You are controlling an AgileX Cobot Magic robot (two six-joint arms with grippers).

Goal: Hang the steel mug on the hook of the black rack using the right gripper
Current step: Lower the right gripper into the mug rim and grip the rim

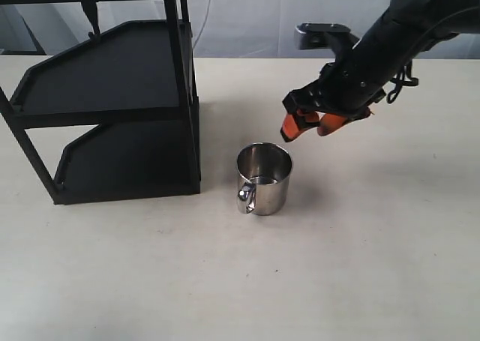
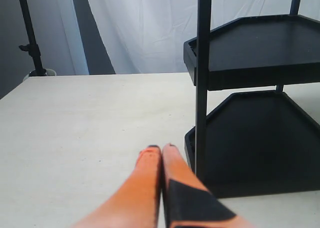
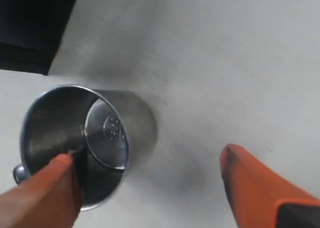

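The steel mug [image 1: 264, 178] stands upright on the table, its looped handle [image 1: 247, 198] facing the front. From the right wrist view I look down into the mug [image 3: 75, 138]. My right gripper [image 1: 309, 126] hangs open just above and to the right of the mug's rim, nothing between its orange fingers [image 3: 260, 188]. The black rack [image 1: 105, 101] stands at the left, and the hook [image 1: 89, 7] hangs from its top crossbar. My left gripper [image 2: 161, 150] is shut and empty, well above the table, pointing nearly level toward the rack.
A white curtain [image 2: 145, 27] hangs behind the table, and a dark stand [image 2: 31, 37] rises at its far side. Bare tabletop [image 1: 360, 266] stretches in front of and to the right of the mug.
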